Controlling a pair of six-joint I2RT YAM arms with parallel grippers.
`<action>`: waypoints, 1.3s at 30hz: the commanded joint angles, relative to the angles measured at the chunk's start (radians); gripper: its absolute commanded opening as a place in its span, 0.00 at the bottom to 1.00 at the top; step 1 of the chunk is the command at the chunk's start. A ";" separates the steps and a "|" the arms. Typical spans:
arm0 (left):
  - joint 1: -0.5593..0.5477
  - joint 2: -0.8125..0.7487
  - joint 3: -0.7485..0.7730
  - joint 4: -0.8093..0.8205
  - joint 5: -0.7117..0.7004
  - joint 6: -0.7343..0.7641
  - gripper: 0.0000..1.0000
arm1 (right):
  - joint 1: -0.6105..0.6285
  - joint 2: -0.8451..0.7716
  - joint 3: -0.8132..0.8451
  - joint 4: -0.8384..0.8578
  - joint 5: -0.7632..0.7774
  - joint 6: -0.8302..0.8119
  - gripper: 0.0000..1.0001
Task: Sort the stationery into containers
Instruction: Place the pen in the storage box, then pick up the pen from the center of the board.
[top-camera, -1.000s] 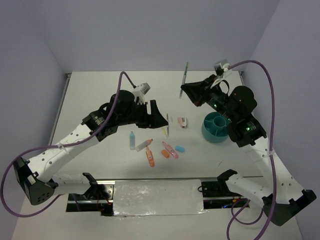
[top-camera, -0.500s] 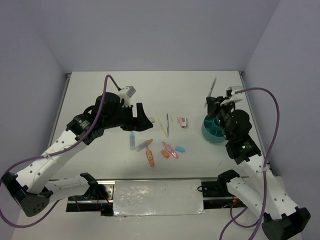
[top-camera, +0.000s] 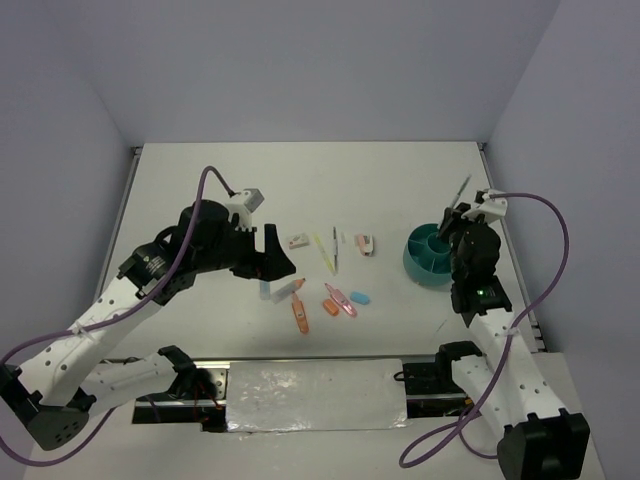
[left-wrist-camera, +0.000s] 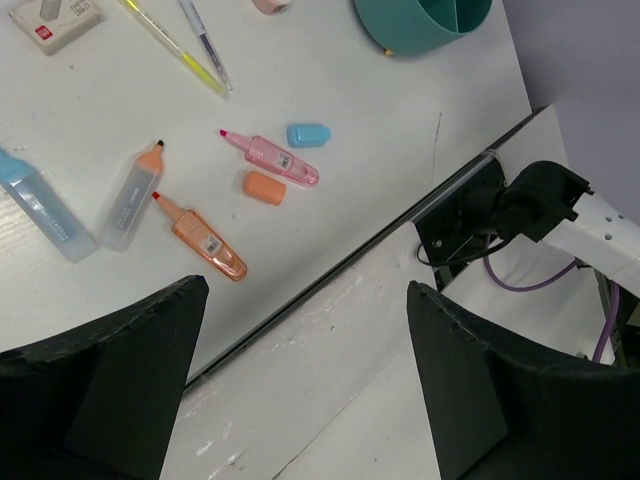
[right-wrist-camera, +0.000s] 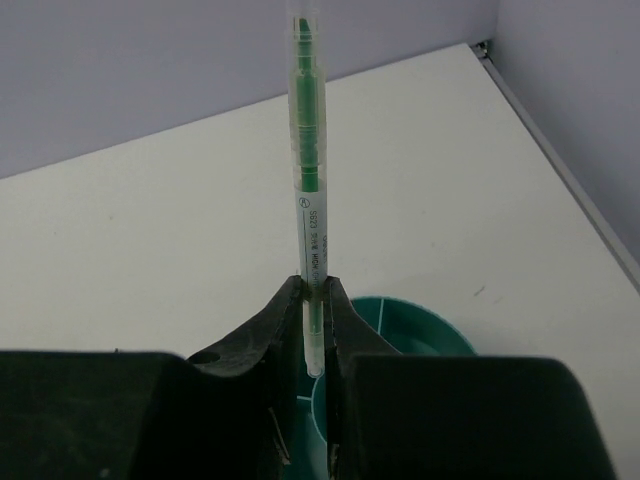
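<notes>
Green translucent pen (right-wrist-camera: 308, 200) in right claw (right-wrist-camera: 312, 292); round teal cup (right-wrist-camera: 425, 325) below.

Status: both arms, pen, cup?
Right gripper, jaws shut on green pen, over teal cup. Left gripper, jaws open above loose highlighters. No obstruction seen.

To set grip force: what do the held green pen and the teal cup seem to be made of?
The green pen looks like clear glossy plastic; a green core shows through. The teal cup seems opaque smooth plastic, evenly coloured.
</notes>
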 joint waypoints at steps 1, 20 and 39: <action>0.004 -0.028 -0.008 -0.002 0.024 0.022 0.94 | -0.020 -0.007 -0.044 0.064 0.010 0.043 0.00; 0.004 -0.055 -0.034 -0.006 0.029 0.034 0.97 | -0.037 -0.021 -0.201 0.098 0.049 0.097 0.20; 0.004 -0.023 -0.008 -0.049 -0.159 -0.067 0.99 | -0.012 -0.115 0.134 -0.244 -0.216 0.083 0.82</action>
